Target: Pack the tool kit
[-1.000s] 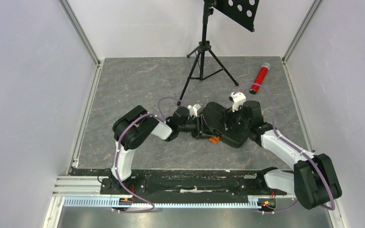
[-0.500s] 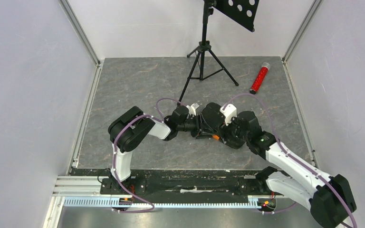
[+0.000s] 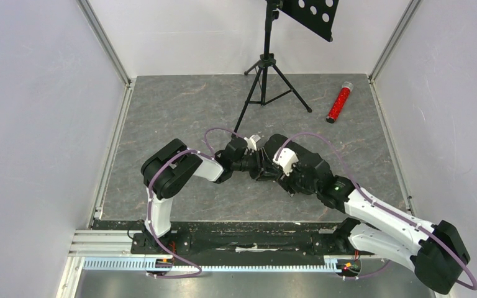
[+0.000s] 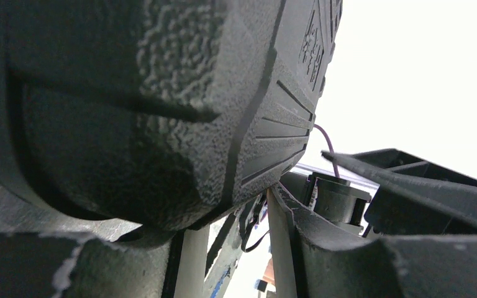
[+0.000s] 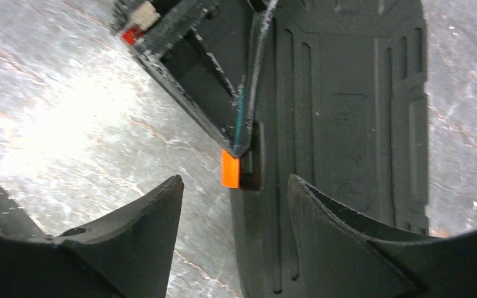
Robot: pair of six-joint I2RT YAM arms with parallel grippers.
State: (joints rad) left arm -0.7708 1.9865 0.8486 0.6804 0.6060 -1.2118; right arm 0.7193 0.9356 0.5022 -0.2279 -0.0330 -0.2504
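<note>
Currently, on the overhead camera, I see the left arm (image 3: 174,171) bent over the grey table (image 3: 161,118) and reaching toward centre, with the left gripper (image 3: 259,165) at the left-hand end of the tool kit (image 5: 348,124). Its wrist camera is filled by the case's textured black shell, close against the lens. In the right wrist view, one left finger (image 5: 205,93) lies along the lid edge, its tip just at the orange latch (image 5: 230,169). I cannot tell whether that gripper is clamped on the case or only resting against it.

The tool kit lies flat at mid-table, ribbed lid uppermost, in front of the black tripod stand (image 3: 264,68).

The right gripper (image 5: 234,186) hangs directly over the case, jaws apart and grasping nothing. One finger (image 5: 136,236) is over bare table, the other over the lid, with the latch between them.

A red glittery tube (image 3: 339,102) lies at the far right, well apart from the case.
</note>
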